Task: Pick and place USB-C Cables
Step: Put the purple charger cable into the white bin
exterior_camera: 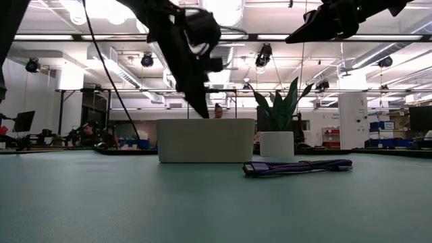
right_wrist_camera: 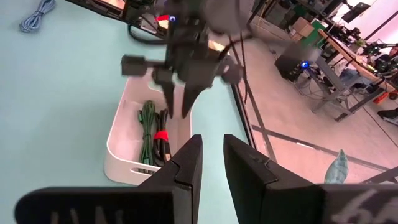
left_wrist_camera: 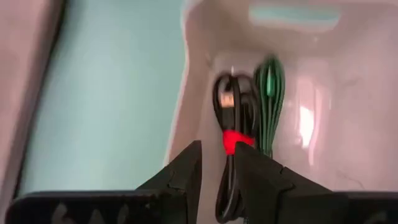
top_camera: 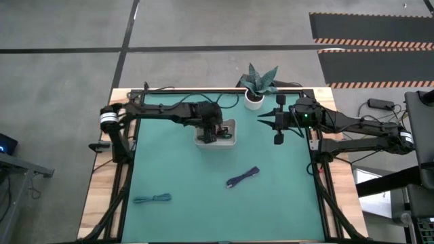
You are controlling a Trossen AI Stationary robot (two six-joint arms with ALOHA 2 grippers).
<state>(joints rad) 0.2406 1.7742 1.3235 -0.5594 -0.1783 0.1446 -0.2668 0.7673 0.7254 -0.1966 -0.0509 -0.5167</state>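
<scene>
Braided purple cable [exterior_camera: 298, 165] coiled; smooth white tray [exterior_camera: 206, 140] behind

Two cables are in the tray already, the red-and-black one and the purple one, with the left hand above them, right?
Not quite: the second cable in the tray is the green cable, not purple. The right wrist view shows it beside the red-and-black cable, under the left hand. The purple cable lies on the table in the high view.
</scene>
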